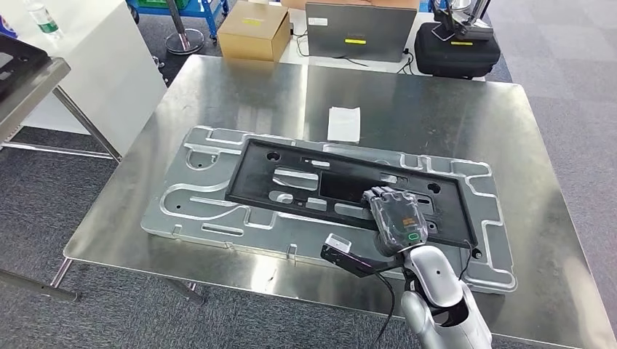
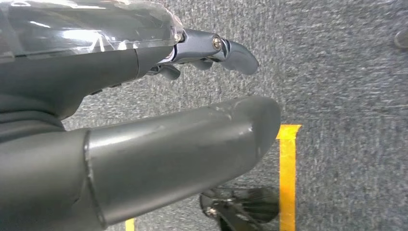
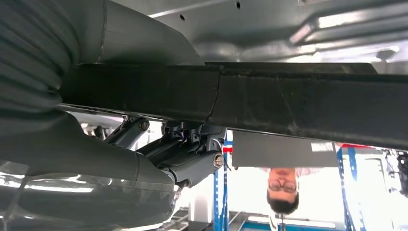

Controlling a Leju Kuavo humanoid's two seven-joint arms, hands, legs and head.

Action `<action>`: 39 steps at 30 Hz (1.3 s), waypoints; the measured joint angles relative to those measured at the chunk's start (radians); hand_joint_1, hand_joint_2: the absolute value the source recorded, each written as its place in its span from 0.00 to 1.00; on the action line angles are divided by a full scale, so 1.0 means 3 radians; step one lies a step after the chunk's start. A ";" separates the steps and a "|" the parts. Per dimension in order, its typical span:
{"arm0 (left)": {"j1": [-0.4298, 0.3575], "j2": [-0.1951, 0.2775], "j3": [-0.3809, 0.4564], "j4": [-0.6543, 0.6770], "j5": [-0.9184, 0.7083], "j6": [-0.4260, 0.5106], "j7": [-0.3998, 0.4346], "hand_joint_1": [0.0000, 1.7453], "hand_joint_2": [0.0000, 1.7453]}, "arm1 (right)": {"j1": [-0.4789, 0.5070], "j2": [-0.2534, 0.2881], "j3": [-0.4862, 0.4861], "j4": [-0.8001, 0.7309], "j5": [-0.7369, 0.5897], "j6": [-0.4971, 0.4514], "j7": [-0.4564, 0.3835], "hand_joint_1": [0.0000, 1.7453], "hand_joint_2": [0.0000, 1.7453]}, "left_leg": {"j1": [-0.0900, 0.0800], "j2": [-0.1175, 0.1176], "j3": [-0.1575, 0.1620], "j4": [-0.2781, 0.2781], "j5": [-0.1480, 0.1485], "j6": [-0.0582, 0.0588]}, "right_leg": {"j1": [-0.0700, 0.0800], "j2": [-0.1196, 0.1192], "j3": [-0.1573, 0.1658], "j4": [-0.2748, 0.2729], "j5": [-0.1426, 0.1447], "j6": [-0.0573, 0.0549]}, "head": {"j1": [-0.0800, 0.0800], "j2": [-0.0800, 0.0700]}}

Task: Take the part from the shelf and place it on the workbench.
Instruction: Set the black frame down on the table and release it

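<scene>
At far left of the head view, cut off by the edge: a corner of a grey shelf [image 1: 29, 76] with something dark on it, hard to make out. Just beyond, a plastic bottle [image 1: 42, 18] on a white surface, its top out of frame.

Further right, past the workbench's far edge: a closed cardboard box [image 1: 253, 29], contents unseen; then a grey laptop [image 1: 360, 30]; then a black case [image 1: 457, 49] with equipment on top.

Filling the middle: the steel workbench [image 1: 218, 87], with a small white paper slip [image 1: 343, 123] lying on it. In front of the slip, a large silver metal plate [image 1: 193, 196] with stamped channels and grooves, flat on the bench. On the plate, the part [image 1: 291, 178]: a long black rectangular frame, flat, with cut-out slots and small holes, slanting down toward the right.

Toward the right end of the part: the right hand [image 1: 393, 214], fingers curled over the near edge. Seen close from the right wrist: fingers [image 3: 192, 166] on one side of the black bar [image 3: 288, 103] and the thumb on the other, gripping it. A person [image 3: 284, 192] in the blurred background there, partly cut off.

Seen from the left wrist: the left hand [image 2: 159, 96] above grey carpet [image 2: 346, 72] with yellow tape [image 2: 287, 173], fingers apart, holding nothing.
</scene>
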 joint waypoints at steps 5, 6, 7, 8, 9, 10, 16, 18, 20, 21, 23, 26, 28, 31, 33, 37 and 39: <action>-0.0005 0.0008 0.0000 -0.0001 -0.0004 0.0001 0.0025 0.00 0.75 | 0.0014 0.0008 -0.0023 0.0027 -0.0017 0.0000 -0.0003 0.00 1.00 | 0.0028 0.0004 0.0217 -0.0741 0.0472 -0.0032 | -0.0024 0.0013 0.0023 0.0077 -0.0079 0.0062 | -0.0014 0.0000; -0.0005 0.0007 0.0000 -0.0001 -0.0005 0.0002 0.0028 0.00 0.50 | 0.0017 0.0011 -0.0032 0.0032 -0.0022 -0.0001 -0.0006 0.00 1.00 | 0.0021 0.0002 0.0229 -0.0798 0.0484 -0.0009 | -0.0019 0.0014 0.0012 0.0091 -0.0087 0.0079 | -0.0020 0.0000; -0.0002 0.0006 0.0000 -0.0001 -0.0005 0.0002 0.0032 0.00 0.25 | 0.0021 0.0013 -0.0042 0.0036 -0.0027 -0.0001 -0.0010 0.00 1.00 | 0.0012 0.0002 0.0219 -0.0797 0.0476 0.0019 | -0.0015 0.0016 0.0001 0.0099 -0.0087 0.0092 | -0.0025 0.0000; 0.0002 0.0006 0.0000 -0.0001 -0.0005 0.0002 0.0033 0.00 0.00 | 0.0025 0.0015 -0.0051 0.0039 -0.0032 -0.0001 -0.0013 0.00 1.00 | 0.0010 0.0002 0.0217 -0.0800 0.0488 0.0053 | -0.0009 0.0017 -0.0009 0.0105 -0.0089 0.0107 | -0.0027 0.0000; 0.0006 0.0005 0.0000 -0.0001 -0.0005 0.0003 0.0035 0.00 0.00 | 0.0029 0.0017 -0.0060 0.0041 -0.0036 -0.0002 -0.0014 0.00 1.00 | 0.0016 0.0002 0.0222 -0.0804 0.0517 0.0076 | -0.0011 0.0017 -0.0011 0.0115 -0.0103 0.0122 | -0.0027 0.0000; 0.0004 0.0004 0.0000 -0.0001 -0.0005 0.0003 0.0036 0.00 0.00 | 0.0031 0.0018 -0.0071 0.0042 -0.0040 -0.0003 -0.0015 0.00 1.00 | 0.0022 0.0003 0.0226 -0.0812 0.0525 0.0096 | -0.0014 0.0014 -0.0021 0.0147 -0.0134 0.0137 | -0.0025 0.0000; -0.0010 0.0005 0.0000 -0.0001 -0.0004 0.0002 0.0035 0.00 0.00 | 0.0048 0.0019 -0.0112 0.0064 -0.0055 -0.0006 -0.0017 0.00 1.00 | 0.0022 0.0012 0.0232 -0.0829 0.0535 0.0155 | -0.0037 0.0000 -0.0420 0.0992 -0.0499 0.0191 | -0.0004 0.0000; -0.0010 0.0005 0.0000 -0.0001 -0.0003 0.0001 0.0035 0.00 0.00 | 0.0050 0.0021 -0.0125 0.0069 -0.0059 -0.0007 -0.0018 0.00 1.00 | 0.0021 0.0010 0.0238 -0.0829 0.0535 0.0153 | -0.0035 -0.0001 -0.0272 0.0702 -0.0304 0.0172 | -0.0004 0.0000; -0.0012 0.0004 0.0000 -0.0001 -0.0002 0.0000 0.0035 0.00 0.00 | 0.0045 0.0026 -0.0138 0.0070 -0.0061 -0.0010 -0.0019 0.00 1.00 | 0.0013 0.0006 0.0244 -0.0827 0.0532 0.0138 | -0.0022 -0.0003 -0.0047 0.0269 -0.0150 0.0144 | -0.0005 0.0000; -0.0012 0.0003 0.0000 -0.0001 -0.0002 -0.0001 0.0036 0.00 0.00 | 0.0043 0.0030 -0.0143 0.0070 -0.0061 -0.0011 -0.0019 0.00 1.00 | 0.0009 0.0005 0.0244 -0.0827 0.0532 0.0122 | -0.0013 -0.0003 0.0012 0.0150 -0.0124 0.0136 | -0.0007 0.0000; -0.0011 0.0000 0.0000 -0.0001 -0.0001 -0.0004 0.0037 0.00 0.00 | 0.0042 0.0036 -0.0150 0.0071 -0.0062 -0.0014 -0.0019 0.00 1.00 | 0.0006 0.0004 0.0247 -0.0839 0.0539 0.0080 | 0.0004 0.0001 0.0036 0.0085 -0.0115 0.0123 | -0.0008 0.0000; -0.0014 -0.0004 0.0000 -0.0001 0.0000 -0.0008 0.0039 0.00 0.00 | 0.0040 0.0049 -0.0157 0.0070 -0.0062 -0.0017 -0.0021 0.00 1.00 | 0.0011 0.0006 0.0230 -0.0776 0.0472 0.0024 | -0.0022 -0.0002 0.0062 0.0027 -0.0077 0.0069 | -0.0012 0.0000; -0.0014 -0.0004 0.0000 -0.0001 0.0000 -0.0008 0.0039 0.00 0.00 | 0.0042 0.0060 -0.0160 0.0071 -0.0063 -0.0020 -0.0022 0.00 1.00 | 0.0015 0.0008 0.0095 -0.0444 0.0268 0.0003 | -0.0029 -0.0010 0.0071 0.0007 -0.0065 0.0046 | -0.0022 -0.0001; -0.0006 -0.0006 0.0000 -0.0002 0.0002 -0.0015 0.0044 0.00 0.00 | 0.0047 0.0065 -0.0164 0.0080 -0.0066 -0.0021 -0.0026 0.00 1.00 | 0.0017 0.0008 -0.0101 0.0027 0.0092 -0.0019 | -0.0020 -0.0014 0.0060 0.0021 -0.0068 0.0037 | -0.0028 0.0000; -0.0004 -0.0007 0.0000 -0.0003 0.0004 -0.0028 0.0047 0.00 0.00 | 0.0045 0.0065 -0.0169 0.0085 -0.0070 -0.0021 -0.0036 0.00 1.00 | 0.0017 0.0009 0.0030 -0.0207 0.0258 -0.0015 | -0.0019 -0.0013 0.0057 0.0042 -0.0073 0.0039 | -0.0029 0.0000; -0.0007 -0.0007 0.0000 -0.0003 0.0008 -0.0097 0.0038 0.00 0.00 | 0.0034 0.0067 -0.0184 0.0089 -0.0085 -0.0020 -0.0061 0.00 1.00 | -0.0005 0.0003 0.0338 -0.0832 0.0473 0.0037 | -0.0005 -0.0007 0.0033 0.0085 -0.0072 0.0080 | -0.0026 0.0000; -0.0003 -0.0009 0.0000 -0.0004 0.0008 -0.0124 0.0026 0.00 0.00 | 0.0029 0.0067 -0.0201 0.0090 -0.0098 -0.0020 -0.0072 0.00 1.00 | -0.0007 0.0004 0.0327 -0.0842 0.0500 0.0074 | -0.0001 -0.0002 0.0019 0.0081 -0.0058 0.0117 | -0.0025 0.0000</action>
